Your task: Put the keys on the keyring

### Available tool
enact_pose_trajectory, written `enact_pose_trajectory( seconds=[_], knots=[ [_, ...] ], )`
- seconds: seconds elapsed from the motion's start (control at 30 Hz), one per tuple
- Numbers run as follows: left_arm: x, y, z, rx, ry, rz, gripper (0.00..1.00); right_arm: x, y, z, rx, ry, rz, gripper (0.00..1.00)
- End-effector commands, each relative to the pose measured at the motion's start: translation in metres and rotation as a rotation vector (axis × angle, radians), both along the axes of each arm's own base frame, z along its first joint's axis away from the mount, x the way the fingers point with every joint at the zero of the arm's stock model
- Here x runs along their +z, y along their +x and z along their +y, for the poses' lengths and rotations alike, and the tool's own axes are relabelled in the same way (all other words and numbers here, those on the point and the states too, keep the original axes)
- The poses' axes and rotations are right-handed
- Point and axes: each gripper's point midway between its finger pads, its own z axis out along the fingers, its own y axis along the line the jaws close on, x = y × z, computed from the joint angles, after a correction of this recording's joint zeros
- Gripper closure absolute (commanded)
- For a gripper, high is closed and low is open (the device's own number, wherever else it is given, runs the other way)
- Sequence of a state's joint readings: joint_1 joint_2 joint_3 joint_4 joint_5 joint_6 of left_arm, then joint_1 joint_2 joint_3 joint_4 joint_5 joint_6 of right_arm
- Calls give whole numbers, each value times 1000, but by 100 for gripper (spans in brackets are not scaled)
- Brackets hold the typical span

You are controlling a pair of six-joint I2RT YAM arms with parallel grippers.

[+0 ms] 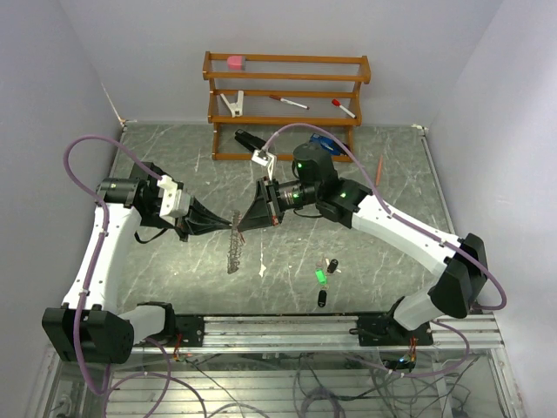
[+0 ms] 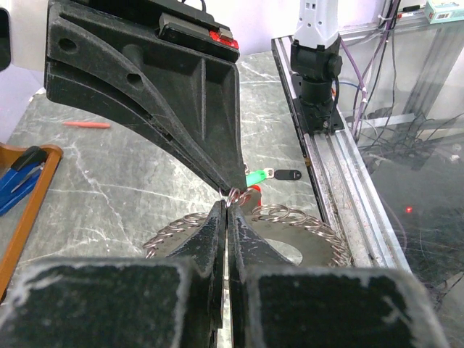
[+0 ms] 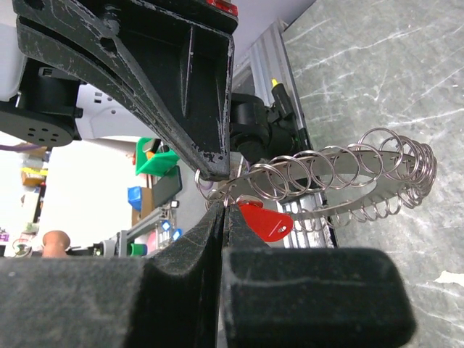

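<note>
The keyring (image 1: pixel 233 251) is a thin silvery disc rimmed with small wire loops (image 3: pixel 341 174), and it hangs on edge above mid-table. My left gripper (image 1: pixel 230 228) is shut on a loop at its top (image 2: pixel 233 196). My right gripper (image 1: pixel 244 225) meets it tip to tip from the right. It is shut on the red key (image 3: pixel 267 221), whose head sticks out beside its fingers against the ring's loops. A green key (image 1: pixel 320 277) and two black keys (image 1: pixel 332 264) (image 1: pixel 321 299) lie on the table at front right. In the left wrist view the green key (image 2: pixel 255 177) and one black key (image 2: pixel 288 174) show beyond the ring.
A wooden rack (image 1: pixel 287 96) stands at the back with a pink block, a white clamp and red-capped markers. An orange pencil (image 1: pixel 379 170) lies at the right. A blue object (image 1: pixel 327 139) sits behind the right arm. The metal rail (image 1: pixel 287 326) runs along the near edge.
</note>
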State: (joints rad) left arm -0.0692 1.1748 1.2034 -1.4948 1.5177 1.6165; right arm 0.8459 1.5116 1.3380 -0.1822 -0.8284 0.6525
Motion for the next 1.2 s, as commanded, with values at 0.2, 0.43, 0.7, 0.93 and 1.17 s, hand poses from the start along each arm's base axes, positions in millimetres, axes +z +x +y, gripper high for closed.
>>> enact_pose_trajectory(
  seconds=[0.2,0.43,0.7,0.93,1.17],
  knots=[
    [13,-3,-4,-14,-72,-58,93,16,-13,-2,45,69,47,100],
    [7,-2,-4,-14,-64,-69,93,27,-14,-2,47,95,69,100],
    [3,-3,-3,-13,-48,-75,93,32,-12,-4,43,109,90,100],
    [0,-1,-3,-13,-38,-84,93,33,-11,-6,40,109,104,100],
    [-4,0,-2,-13,-21,-93,93,36,-11,-8,39,118,120,100]
  ],
)
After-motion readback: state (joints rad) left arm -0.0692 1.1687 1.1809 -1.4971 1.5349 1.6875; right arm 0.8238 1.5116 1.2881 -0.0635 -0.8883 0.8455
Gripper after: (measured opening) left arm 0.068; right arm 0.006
